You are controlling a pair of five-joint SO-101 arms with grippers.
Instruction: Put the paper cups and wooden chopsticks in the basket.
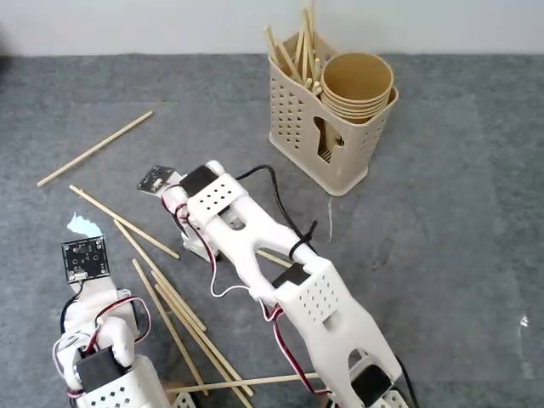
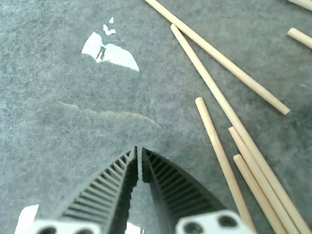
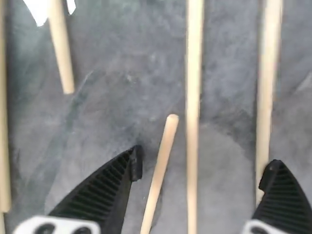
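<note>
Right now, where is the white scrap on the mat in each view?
High view: white scrap on the mat by a chopstick, ahead of the left arm.
Left wrist view: white scrap well ahead of the shut left tool.
Right wrist view: probably the white patch far past the open right tool.
Shared landmark: loose chopsticks beside it.

We find the beige perforated plastic basket [image 1: 327, 149] at the back right of the grey felt table [image 1: 459, 255], a stack of tan paper cups [image 1: 357, 85] in its right compartment and thin wooden chopsticks [image 1: 293, 51] upright in the left one; loose chopsticks [image 2: 213, 139] lie scattered at the front left, with a single stick [image 1: 93, 150] apart behind them
</note>
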